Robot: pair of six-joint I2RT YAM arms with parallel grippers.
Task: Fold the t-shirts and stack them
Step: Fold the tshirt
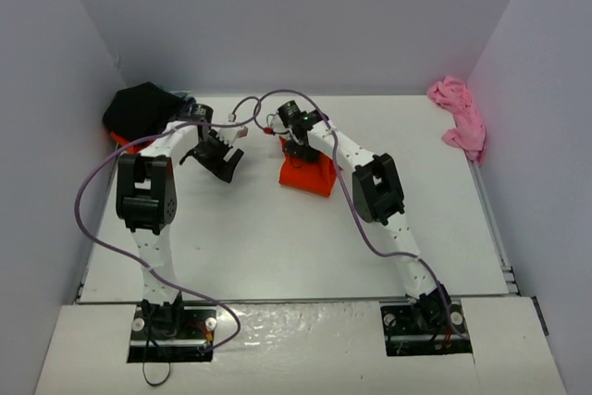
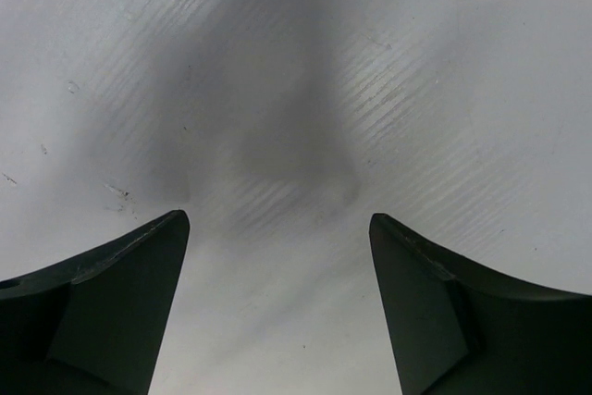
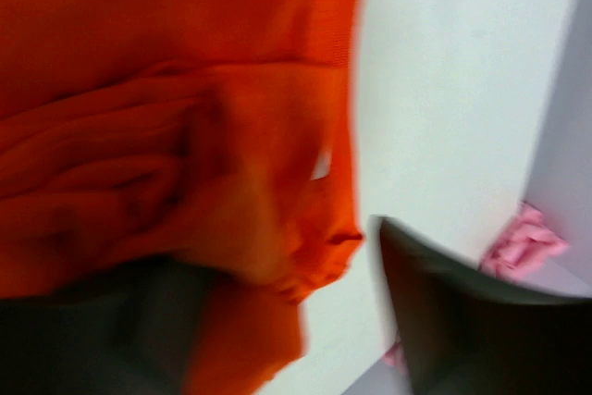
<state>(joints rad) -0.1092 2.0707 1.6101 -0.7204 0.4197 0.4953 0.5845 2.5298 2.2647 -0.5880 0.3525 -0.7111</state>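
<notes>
Right gripper over orange-red t-shirt bunched crosswise

White table, matte, faintly scratched. Plain pale grey back wall behind table; left wall and right wall flanking it. White board along its near edge. Even, diffuse light.

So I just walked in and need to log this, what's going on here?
T-shirt folding is under way. The right claw stands open over a bunched orange-red t-shirt mid-table; the left claw hangs open over the table. A black t-shirt sits far left, a pink t-shirt far right.
</notes>
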